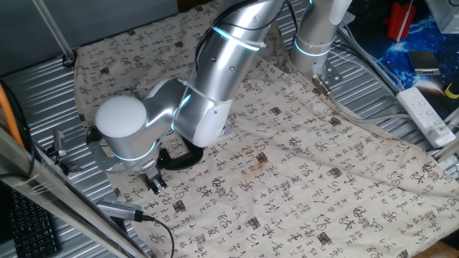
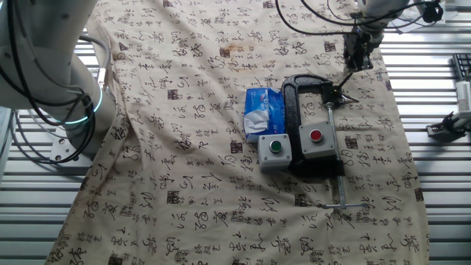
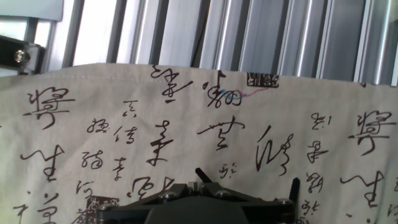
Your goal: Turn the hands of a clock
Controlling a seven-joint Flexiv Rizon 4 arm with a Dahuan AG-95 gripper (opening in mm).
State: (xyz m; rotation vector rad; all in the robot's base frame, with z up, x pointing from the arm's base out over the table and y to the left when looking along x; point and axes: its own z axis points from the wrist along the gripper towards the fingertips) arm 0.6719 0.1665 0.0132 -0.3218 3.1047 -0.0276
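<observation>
The clock (image 2: 333, 93) is a small black device held in the jaw of a black C-clamp (image 2: 293, 96) on the patterned cloth. Its thin black hands (image 2: 344, 96) stick out to the right. My gripper (image 2: 359, 65) hangs just beyond the clock, fingers pointing down and closed together with nothing seen between them. In the one fixed view the gripper (image 1: 155, 185) sits beside the clamp's black curve (image 1: 181, 159). In the hand view the gripper (image 3: 196, 185) is at the bottom edge, with a thin black pointer (image 3: 203, 175) showing just past the fingertips and another (image 3: 295, 190) to the right.
Two grey boxes, one with a red button (image 2: 315, 141) and one with a green button (image 2: 275, 151), stand against the clamp. A blue-and-white carton (image 2: 263, 112) lies to their left. The clamp's silver rod (image 2: 335, 158) runs toward the cloth's edge. Ribbed metal (image 3: 249, 37) lies beyond the cloth.
</observation>
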